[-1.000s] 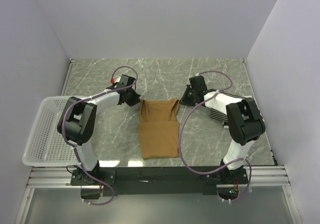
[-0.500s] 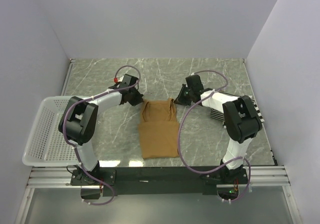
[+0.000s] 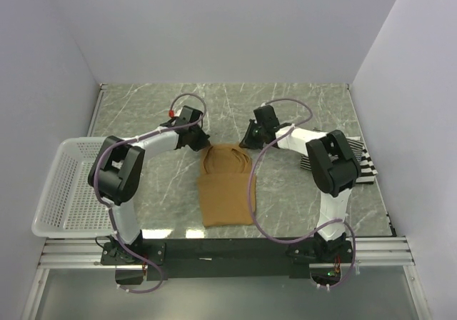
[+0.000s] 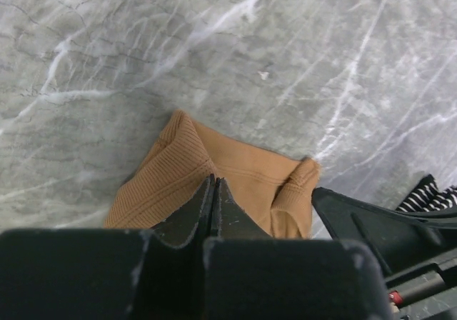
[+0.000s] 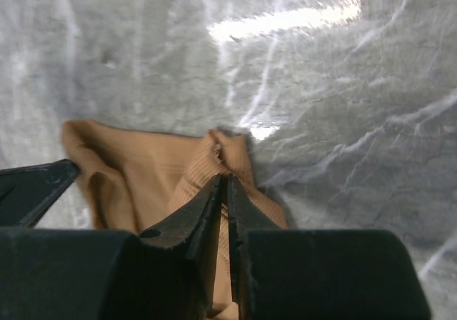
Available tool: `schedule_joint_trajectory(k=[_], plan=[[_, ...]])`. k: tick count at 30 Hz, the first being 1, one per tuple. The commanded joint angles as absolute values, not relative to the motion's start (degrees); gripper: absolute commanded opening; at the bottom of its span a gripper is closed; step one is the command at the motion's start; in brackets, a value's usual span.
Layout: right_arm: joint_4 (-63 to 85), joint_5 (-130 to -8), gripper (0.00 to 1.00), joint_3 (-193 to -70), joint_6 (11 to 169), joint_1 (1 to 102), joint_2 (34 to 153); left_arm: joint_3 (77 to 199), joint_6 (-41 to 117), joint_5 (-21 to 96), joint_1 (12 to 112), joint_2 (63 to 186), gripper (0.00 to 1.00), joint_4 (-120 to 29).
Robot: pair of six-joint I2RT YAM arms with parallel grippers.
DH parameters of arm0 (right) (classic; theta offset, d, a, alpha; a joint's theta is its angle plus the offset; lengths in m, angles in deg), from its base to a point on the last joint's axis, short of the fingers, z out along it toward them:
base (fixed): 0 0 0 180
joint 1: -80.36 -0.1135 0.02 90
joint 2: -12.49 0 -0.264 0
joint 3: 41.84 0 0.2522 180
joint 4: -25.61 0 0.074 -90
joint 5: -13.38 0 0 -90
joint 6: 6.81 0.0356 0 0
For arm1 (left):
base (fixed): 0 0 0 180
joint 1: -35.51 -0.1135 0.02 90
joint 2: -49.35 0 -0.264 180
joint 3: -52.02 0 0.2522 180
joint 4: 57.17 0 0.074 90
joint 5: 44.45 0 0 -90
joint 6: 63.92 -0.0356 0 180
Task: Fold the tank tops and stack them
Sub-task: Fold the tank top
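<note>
— What has changed?
— The left claw (image 4: 213, 191) and the right claw (image 5: 223, 191) have drawn closer together since a second ago. The strap end of the tan-brown tank top (image 3: 227, 191) has bunched narrower between them.
— Their grip?
— Each is pinched tight on one shoulder: two claws, one top. Its lower part lies flat on the desk (image 3: 300, 106).
— Anything else?
— One black-and-white striped tank top (image 3: 365, 170) under the right arm, and one white basket (image 3: 53, 191) at the desk's left edge.
</note>
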State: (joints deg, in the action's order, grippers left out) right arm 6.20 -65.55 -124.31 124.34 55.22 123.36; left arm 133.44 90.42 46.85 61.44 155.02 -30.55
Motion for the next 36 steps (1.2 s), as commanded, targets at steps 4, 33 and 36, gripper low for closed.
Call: schedule_joint_trajectory(k=[4,33,36], plan=[[5.3,-64.8,0.14,-127.0,124.5,54.0,126.4,136.2,90.8,46.0,61.6,158.3,0.01,-32.1],[-10.6,-93.0,0.12,-146.8,140.5,56.2,134.9,152.4,91.0,48.3,57.7,172.6,0.01,-32.1],[-11.5,-93.5,0.15,-149.1,140.6,56.5,136.0,152.8,90.1,47.1,57.6,172.2,0.01,-33.3]])
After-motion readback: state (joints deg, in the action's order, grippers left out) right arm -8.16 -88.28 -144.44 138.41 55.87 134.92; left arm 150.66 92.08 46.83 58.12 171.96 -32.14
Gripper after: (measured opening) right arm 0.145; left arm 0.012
